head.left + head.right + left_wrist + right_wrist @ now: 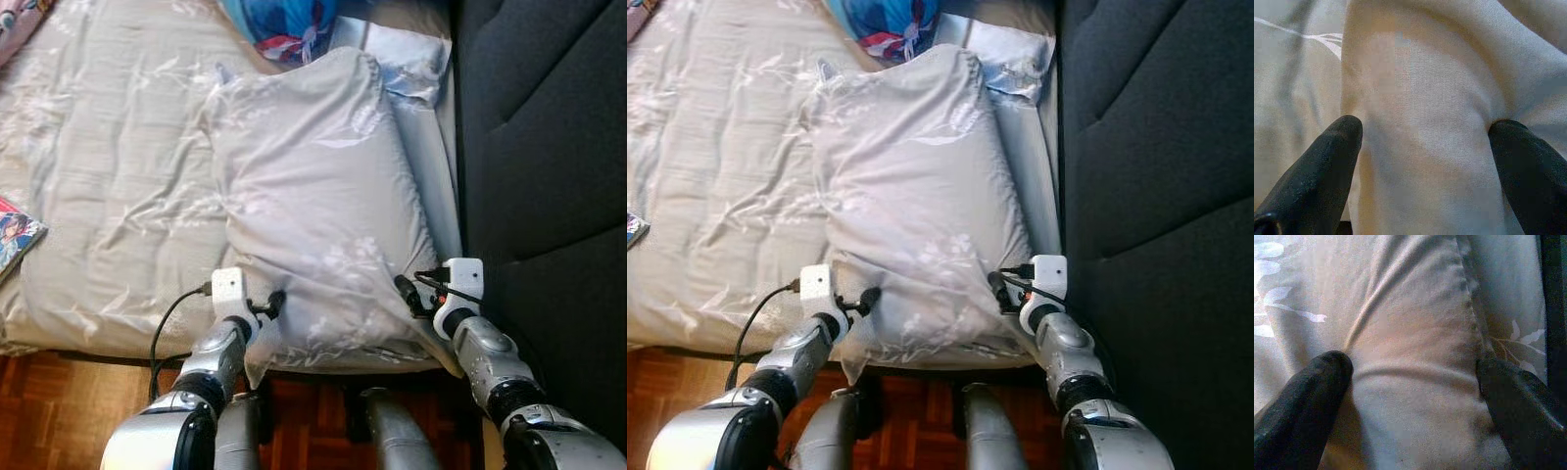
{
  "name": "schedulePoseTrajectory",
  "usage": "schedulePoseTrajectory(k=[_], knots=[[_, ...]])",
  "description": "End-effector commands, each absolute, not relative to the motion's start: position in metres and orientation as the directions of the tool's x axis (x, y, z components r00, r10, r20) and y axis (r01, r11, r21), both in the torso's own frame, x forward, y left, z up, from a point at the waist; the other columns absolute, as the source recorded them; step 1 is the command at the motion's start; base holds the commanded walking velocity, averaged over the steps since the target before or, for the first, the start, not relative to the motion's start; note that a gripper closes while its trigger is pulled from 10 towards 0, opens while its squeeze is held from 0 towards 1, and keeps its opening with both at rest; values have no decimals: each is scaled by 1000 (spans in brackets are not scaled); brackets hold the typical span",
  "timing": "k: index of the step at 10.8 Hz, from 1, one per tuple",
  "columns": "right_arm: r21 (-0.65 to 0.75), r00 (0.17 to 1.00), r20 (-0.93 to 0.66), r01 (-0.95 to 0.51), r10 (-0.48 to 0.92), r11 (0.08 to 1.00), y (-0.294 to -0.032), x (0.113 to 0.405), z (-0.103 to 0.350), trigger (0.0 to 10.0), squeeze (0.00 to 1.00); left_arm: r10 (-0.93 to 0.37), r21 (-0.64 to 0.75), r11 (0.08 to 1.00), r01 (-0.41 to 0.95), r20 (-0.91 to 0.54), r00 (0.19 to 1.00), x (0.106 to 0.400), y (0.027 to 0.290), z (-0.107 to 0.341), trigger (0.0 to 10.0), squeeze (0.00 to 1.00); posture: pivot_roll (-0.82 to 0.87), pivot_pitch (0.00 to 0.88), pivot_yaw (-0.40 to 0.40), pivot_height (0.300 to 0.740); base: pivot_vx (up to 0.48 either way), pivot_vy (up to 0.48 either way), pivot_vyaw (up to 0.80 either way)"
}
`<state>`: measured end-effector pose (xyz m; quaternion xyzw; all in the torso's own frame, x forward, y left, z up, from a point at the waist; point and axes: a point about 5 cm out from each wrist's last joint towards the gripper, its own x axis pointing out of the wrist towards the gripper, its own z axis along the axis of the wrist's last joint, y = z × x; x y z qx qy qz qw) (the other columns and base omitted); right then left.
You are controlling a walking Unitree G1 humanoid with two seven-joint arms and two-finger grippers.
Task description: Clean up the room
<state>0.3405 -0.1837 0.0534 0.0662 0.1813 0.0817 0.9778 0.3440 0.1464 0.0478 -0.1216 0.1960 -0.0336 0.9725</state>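
Gripping the pillow [318, 196] from both near corners: left gripper [272, 304] and right gripper [404, 291] each have fingers spread wide around a bunched fold of its pale fabric, pads pressed into it. Pillow lies on the bed [108, 186], beside the dark headboard [539, 147]. Its near edge overhangs the mattress. Blue bundle [279, 24] at the far end is cut off; book [15, 235] at the left edge too. Parquet floor [59, 411] below.
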Motion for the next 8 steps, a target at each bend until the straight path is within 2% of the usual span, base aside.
schedulePoseTrajectory(k=[1,2,8], knots=[[173,863,-464,-133,200,976,-181,318,23,9725,0,-103,-273,961,-40,-489,866,321,150,17,2000,0,-22,584,-43,714,0,0,0],[179,857,-470,-143,212,973,-180,316,20,0,0,-103,-285,958,-45,-484,869,319,150,16,0,0,-25,581,-42,714,0,0,0],[193,841,-478,-181,253,964,-171,311,14,0,0,-99,-320,946,-60,-459,883,323,155,20,0,0,-16,559,-39,714,0,0,0]])
